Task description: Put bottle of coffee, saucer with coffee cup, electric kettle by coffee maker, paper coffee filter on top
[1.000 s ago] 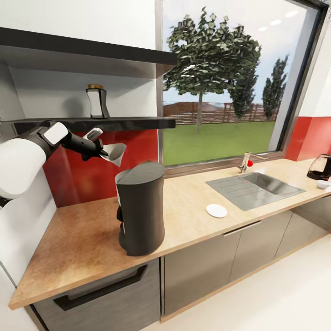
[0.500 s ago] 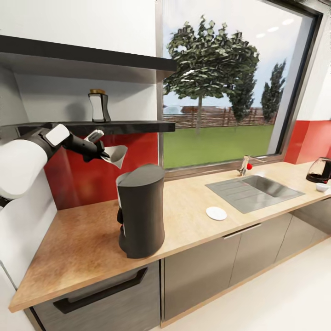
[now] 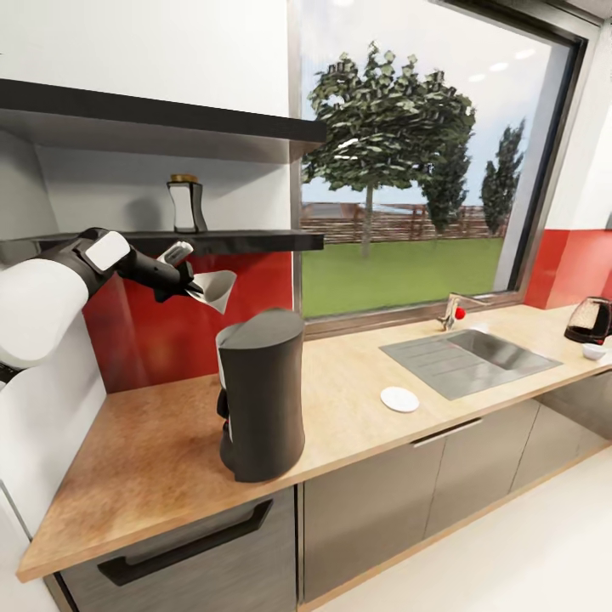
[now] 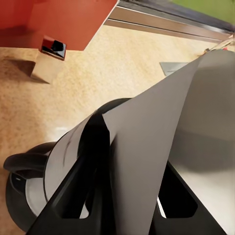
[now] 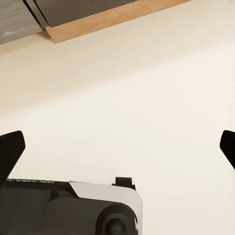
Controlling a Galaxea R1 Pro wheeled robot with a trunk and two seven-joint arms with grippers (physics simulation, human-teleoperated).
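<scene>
My left gripper [image 3: 189,282] is shut on a white paper coffee filter [image 3: 218,289], holding it in the air just above and behind the top left of the dark coffee maker [image 3: 260,391] on the counter. In the left wrist view the filter [image 4: 171,142] is pinched between the dark fingers [image 4: 96,161], with the coffee maker [image 4: 27,191] below. The bottle of coffee [image 3: 185,204] stands on the shelf [image 3: 255,241]. A white saucer [image 3: 399,399] lies before the sink. The kettle [image 3: 591,319] and a small white cup [image 3: 593,350] are at the far right. My right gripper [image 5: 117,147] is open, facing the floor.
A steel sink [image 3: 469,353] with a tap [image 3: 453,310] is set into the wooden countertop [image 3: 144,442] under the window. Red backsplash lines the wall. Grey cabinet fronts [image 3: 365,501] run below. The robot's base [image 5: 73,208] shows over the pale floor.
The whole head view has shifted, so the camera moved. Against the coffee maker and shelf, my left gripper with the filter has risen slightly.
</scene>
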